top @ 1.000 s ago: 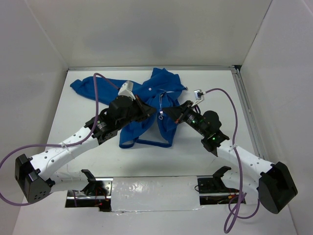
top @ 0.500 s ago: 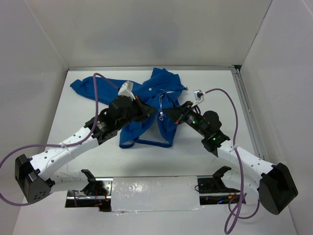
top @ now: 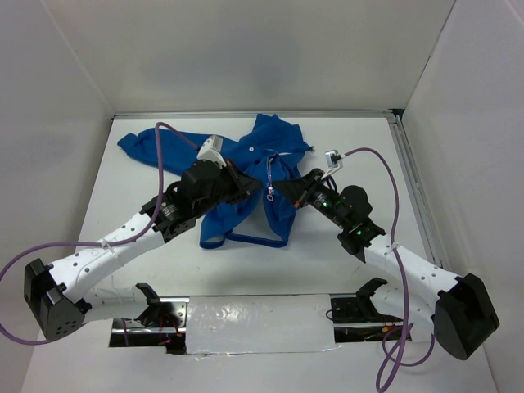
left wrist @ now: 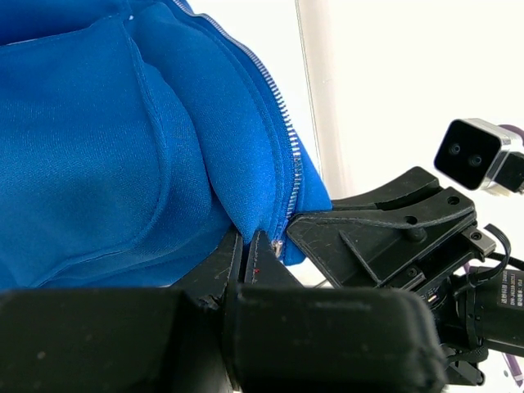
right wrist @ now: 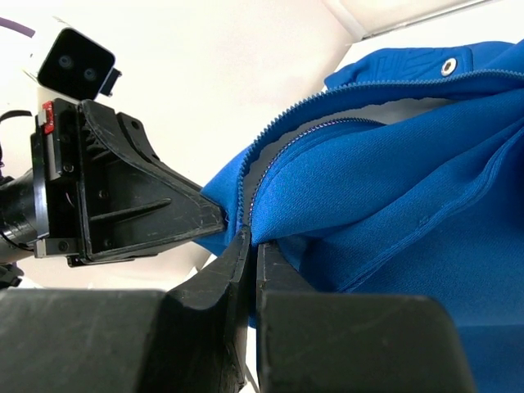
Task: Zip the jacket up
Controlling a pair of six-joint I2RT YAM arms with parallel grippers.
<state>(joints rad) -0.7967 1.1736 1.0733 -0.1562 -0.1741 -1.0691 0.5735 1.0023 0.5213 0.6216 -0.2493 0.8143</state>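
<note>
The royal-blue jacket (top: pixel 246 176) lies crumpled at the back middle of the table, its pale zipper (top: pixel 269 176) running down the front. My left gripper (top: pixel 260 191) is shut on the jacket's front edge beside the zipper teeth (left wrist: pixel 291 155); in its wrist view the fingertips (left wrist: pixel 260 250) pinch blue fabric. My right gripper (top: pixel 281 187) is shut on the opposite front edge, its fingertips (right wrist: pixel 246 246) pinching fabric by the zipper (right wrist: pixel 270 164). The two grippers meet tip to tip over the zipper's lower part.
A jacket sleeve (top: pixel 143 147) stretches to the back left. A metal rail (top: pixel 413 188) runs along the table's right edge. White walls enclose the back and sides. Purple cables (top: pixel 164 139) loop over both arms.
</note>
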